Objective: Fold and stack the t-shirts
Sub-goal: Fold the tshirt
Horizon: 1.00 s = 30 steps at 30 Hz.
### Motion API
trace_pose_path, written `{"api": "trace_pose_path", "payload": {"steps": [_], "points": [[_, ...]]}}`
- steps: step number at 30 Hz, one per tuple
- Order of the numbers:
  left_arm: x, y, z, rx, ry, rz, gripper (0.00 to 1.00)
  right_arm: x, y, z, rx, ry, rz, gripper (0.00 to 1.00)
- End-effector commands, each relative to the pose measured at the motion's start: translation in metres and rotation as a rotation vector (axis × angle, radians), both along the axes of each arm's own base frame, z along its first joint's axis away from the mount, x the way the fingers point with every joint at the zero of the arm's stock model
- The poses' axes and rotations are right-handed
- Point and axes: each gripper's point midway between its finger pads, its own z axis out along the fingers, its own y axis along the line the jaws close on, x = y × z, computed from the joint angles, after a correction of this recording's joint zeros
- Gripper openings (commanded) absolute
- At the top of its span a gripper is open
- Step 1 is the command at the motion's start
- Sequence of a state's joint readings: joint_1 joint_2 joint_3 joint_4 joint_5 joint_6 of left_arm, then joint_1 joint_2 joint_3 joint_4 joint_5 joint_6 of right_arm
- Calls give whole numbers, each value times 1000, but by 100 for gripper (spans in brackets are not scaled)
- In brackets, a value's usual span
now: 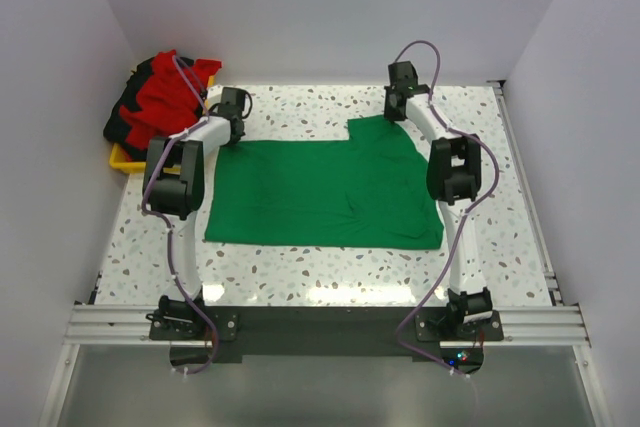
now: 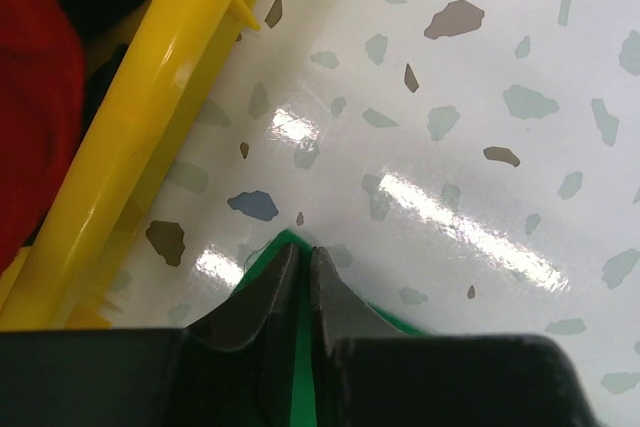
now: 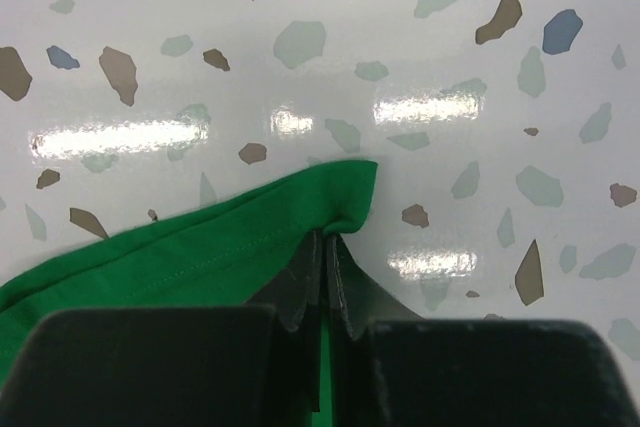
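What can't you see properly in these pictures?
- Left wrist view: the left gripper hides nearly all of the green t-shirt. Only a sliver shows between its fingers.
- Right wrist view: the right gripper covers the cloth below the corner, and the left edge cuts the rest off.
- Top view: the yellow tray is mostly buried under the red and dark shirts, which are too bunched to count.

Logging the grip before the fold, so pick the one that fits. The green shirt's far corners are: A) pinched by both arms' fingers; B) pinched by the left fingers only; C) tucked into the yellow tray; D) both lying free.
A: the left fingers and the right fingers are each closed with a corner of the green shirt between them.
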<state>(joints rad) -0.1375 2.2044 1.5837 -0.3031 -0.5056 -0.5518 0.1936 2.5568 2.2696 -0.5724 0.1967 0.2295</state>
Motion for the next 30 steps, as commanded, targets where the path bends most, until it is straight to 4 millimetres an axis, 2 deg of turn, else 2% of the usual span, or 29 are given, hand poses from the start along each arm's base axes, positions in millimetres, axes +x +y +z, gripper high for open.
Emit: {"api": "trace_pose_path", "payload": {"steps": [1,8,13,20,22,23,25,29,30], "points": [[2,3,14,-12,-28,-15,12,-2,-14,43,-17,-46,-17,0],[7,1,34,-30,-75,-19,8,-3,-20,68,28,-100,-45,0],[10,2,46,-23,-97,-22,6,-2,-26,98,41,-166,-60,0],[12,-3,61,-51,-133,-32,4,-10,-29,112,66,-186,-72,0],[11,-3,63,-58,-135,-29,4,-15,-31,117,67,-170,-80,0],[10,-4,63,-57,-132,-30,4,-15,-30,128,78,-201,-83,0],[7,-2,63,-57,-131,-26,4,-20,-30,127,86,-201,-79,0],[0,-5,57,-87,-120,-18,2,-32,-29,136,100,-191,-82,0],[-1,-7,57,-92,-123,-21,0,-35,-30,148,102,-208,-86,0]]}}
